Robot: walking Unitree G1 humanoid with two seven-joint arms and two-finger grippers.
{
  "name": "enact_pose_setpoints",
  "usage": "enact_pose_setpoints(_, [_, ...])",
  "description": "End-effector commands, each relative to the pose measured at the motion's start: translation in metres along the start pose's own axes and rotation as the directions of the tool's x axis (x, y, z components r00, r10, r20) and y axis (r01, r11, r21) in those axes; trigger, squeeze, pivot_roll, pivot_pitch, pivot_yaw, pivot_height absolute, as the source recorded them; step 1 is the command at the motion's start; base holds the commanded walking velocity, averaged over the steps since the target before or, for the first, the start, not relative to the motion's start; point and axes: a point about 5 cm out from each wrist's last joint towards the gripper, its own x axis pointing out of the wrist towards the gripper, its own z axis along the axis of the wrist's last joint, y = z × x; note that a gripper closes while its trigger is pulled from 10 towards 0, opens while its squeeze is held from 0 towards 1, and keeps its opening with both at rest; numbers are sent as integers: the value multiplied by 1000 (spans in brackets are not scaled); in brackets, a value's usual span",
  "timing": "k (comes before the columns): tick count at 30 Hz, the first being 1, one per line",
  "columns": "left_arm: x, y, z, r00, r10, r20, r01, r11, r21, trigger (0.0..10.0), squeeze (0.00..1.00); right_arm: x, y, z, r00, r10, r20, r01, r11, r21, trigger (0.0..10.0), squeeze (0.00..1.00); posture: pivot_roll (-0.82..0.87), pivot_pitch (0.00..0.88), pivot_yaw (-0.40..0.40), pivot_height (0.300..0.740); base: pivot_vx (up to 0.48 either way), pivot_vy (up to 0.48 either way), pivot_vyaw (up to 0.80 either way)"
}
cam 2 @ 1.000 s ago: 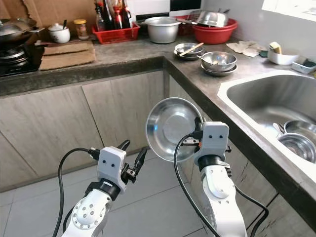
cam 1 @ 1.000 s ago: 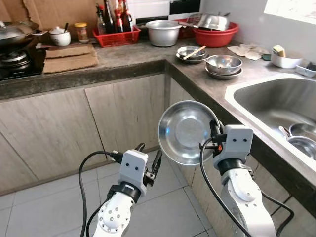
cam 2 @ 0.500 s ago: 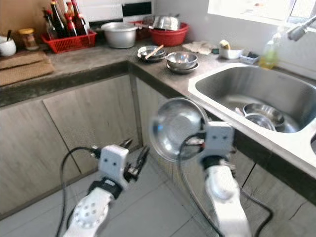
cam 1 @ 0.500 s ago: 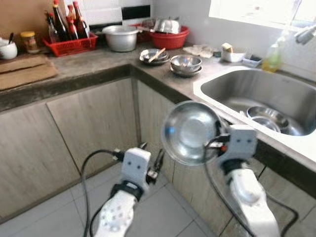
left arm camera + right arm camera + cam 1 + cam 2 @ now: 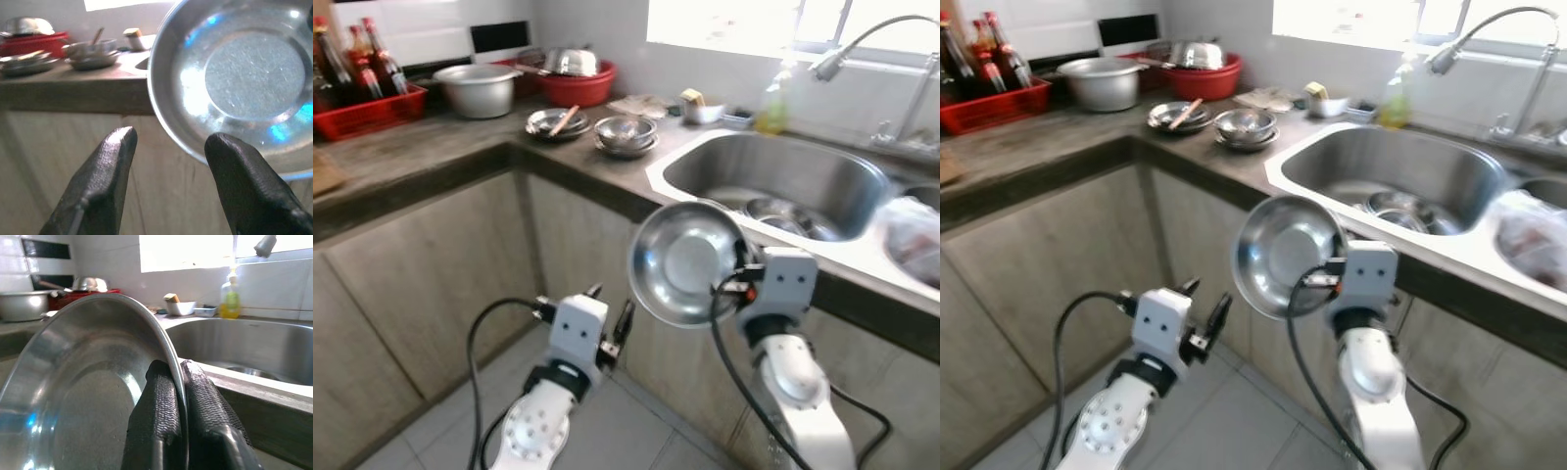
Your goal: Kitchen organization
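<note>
Steel is what I'm carrying: a round, shallow stainless-steel bowl [image 5: 683, 261] is standing on edge in front of me, its shiny inside facing the camera, out in the air beside the cabinet fronts and reaching above the edge of the grey stone countertop [image 5: 440, 147]. My right gripper [image 5: 177, 401] is clenching the bowl's rim, one black finger on the inside and one on the outside, as the right wrist view is showing plainly. My left gripper [image 5: 610, 321] is hanging lower and to the left of the bowl, near it but apart from it, its two black fingers [image 5: 102, 171] spread and holding nothing; in its wrist view the bowl is sitting just beyond the fingertips.

Ahead on the right, a stainless-steel sink basin [image 5: 773, 176] is holding more steel dishes [image 5: 778, 211] at its bottom, with a curved tap [image 5: 862, 44] arching above and a yellow soap bottle [image 5: 771, 93] behind the basin. On the counter corner I'm seeing two stacks of small steel bowls [image 5: 625, 134], one with a wooden utensil lying across it. Further back are standing a large aluminium pot [image 5: 480, 88], a red plastic basin [image 5: 576, 83] with a steel lid on it, and a red crate of dark bottles [image 5: 362, 88].
</note>
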Motion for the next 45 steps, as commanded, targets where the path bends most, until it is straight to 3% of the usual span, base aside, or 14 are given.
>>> enact_pose_setpoints(1, [3,-5,3,1000,-22,10,22,1000,-16,10000,0,1,-7,7,999,-27,32,27,1000,-10,10000,0,27,0,1,740,0,304,-750])
enact_pose_setpoints(23, [3,-6,3,1000,-16,5,17,1000,-25,10000,0,2,-7,7,999,-31,31,31,999,-6,10000,0,28,0,0,740,0,277,-749])
enact_pose_setpoints(39, [10,-3,17,998,0,60,0,1000,-3,10000,0,19,-11,33,992,9,126,-7,1000,-14,10000,0,29,0,-3,740,31,0,0])
enact_pose_setpoints(45, [10,-4,16,998,9,54,-9,1000,-6,10000,0,25,-3,41,985,72,157,-72,997,-4,10000,0,24,0,-1,740,265,0,0])
